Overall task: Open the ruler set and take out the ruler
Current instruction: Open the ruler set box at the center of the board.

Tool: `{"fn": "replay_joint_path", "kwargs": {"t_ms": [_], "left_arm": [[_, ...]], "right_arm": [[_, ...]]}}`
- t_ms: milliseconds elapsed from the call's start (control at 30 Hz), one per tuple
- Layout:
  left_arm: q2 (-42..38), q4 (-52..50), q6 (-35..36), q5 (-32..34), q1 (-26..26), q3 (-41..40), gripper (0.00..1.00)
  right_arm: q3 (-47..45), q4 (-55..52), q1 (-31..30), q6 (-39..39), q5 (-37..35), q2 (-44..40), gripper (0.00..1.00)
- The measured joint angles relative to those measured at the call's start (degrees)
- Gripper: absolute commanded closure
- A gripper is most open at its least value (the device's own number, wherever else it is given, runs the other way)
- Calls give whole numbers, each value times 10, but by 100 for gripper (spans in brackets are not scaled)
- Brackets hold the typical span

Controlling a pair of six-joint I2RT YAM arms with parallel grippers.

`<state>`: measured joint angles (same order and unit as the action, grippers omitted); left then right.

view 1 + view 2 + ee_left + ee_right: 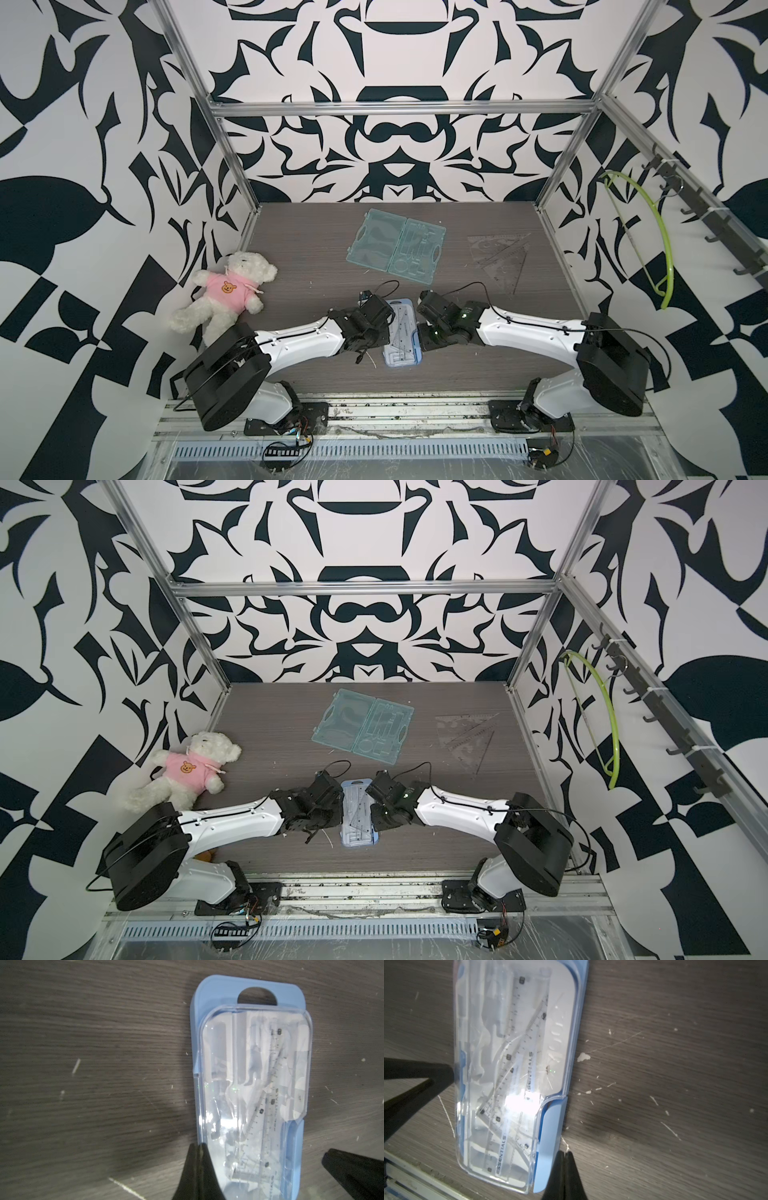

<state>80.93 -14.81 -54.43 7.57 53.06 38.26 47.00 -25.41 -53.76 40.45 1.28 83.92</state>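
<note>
My left gripper has its fingers pressed together, holding nothing, with the tip against one long side of the set. The set lies flat and closed between both arms, near the front of the table. The ruler is inside it, under the clear lid. My right gripper is also pressed together and empty, just beside the blue tab on the other side.

I think the step is to steady the set and pry the lid (the plastic looks slippery). So I should push evenly from both sides, otherwise it may turn.

The table is dark wood grain with white crumbs. From the left I see a bear, an open case at the back, triangles and a green hanger by the patterned wall.
</note>
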Motion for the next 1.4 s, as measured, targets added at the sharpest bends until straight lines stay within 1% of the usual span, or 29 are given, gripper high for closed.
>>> {"fn": "replay_joint_path", "kwargs": {"t_ms": [433, 633, 900, 1400], "left_arm": [[2, 0, 0, 1, 2, 1, 100], [7, 0, 0, 1, 3, 6, 100], [8, -2, 0, 3, 3, 7, 100], [3, -5, -1, 5, 4, 5, 100]], "right_arm": [[0, 0, -12, 2, 0, 2, 100], [0, 13, -12, 3, 4, 33, 100], [11, 53, -11, 6, 4, 51, 100], [11, 58, -11, 12, 0, 49, 100]]}}
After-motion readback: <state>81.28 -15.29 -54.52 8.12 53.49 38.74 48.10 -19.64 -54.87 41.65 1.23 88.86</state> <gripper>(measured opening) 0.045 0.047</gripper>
